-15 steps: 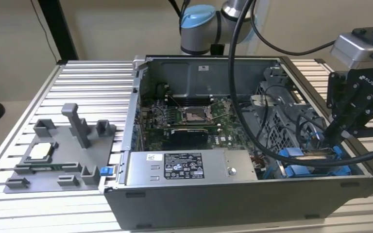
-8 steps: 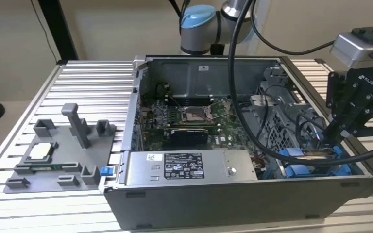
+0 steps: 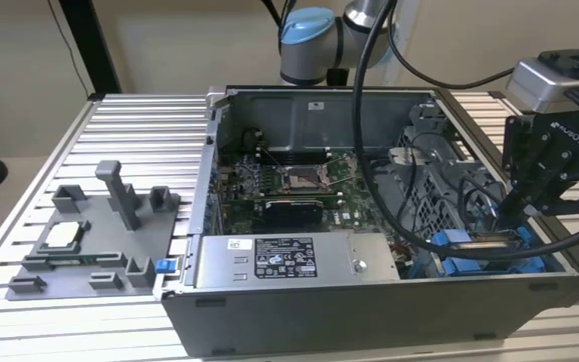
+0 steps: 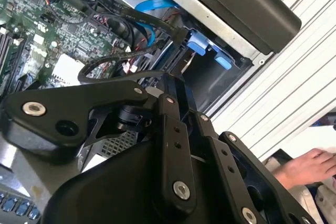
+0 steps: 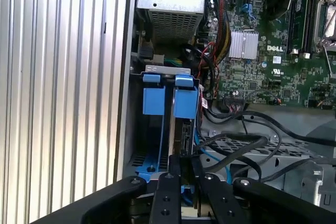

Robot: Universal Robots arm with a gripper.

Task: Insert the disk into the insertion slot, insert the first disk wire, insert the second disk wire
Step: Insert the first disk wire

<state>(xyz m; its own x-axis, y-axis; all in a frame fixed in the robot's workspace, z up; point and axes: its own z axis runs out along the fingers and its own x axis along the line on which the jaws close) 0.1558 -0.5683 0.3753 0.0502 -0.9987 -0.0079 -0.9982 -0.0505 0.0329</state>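
The disk (image 5: 181, 124) stands on edge inside the insertion slot (image 5: 155, 100), between its blue rails and tabs. In the exterior view it is a grey strip (image 3: 485, 240) in the blue bay (image 3: 470, 264) at the case's front right corner. My gripper (image 3: 511, 222) reaches down into that bay at the disk's end. In both wrist views the gripper (image 5: 185, 174) (image 4: 170, 85) looks shut on a small dark piece at that end. A black wire (image 5: 233, 148) loops to the piece, so I take it for the wire's plug. A thin blue wire (image 5: 198, 140) runs beside the disk.
The open case (image 3: 370, 317) lies on a slatted metal table (image 3: 139, 121), with a labelled power-supply box (image 3: 289, 260) and a motherboard (image 3: 289, 181) inside. A grey fixture (image 3: 99, 241) sits at the exterior view's left. A person's hand (image 4: 310, 166) is beyond the table.
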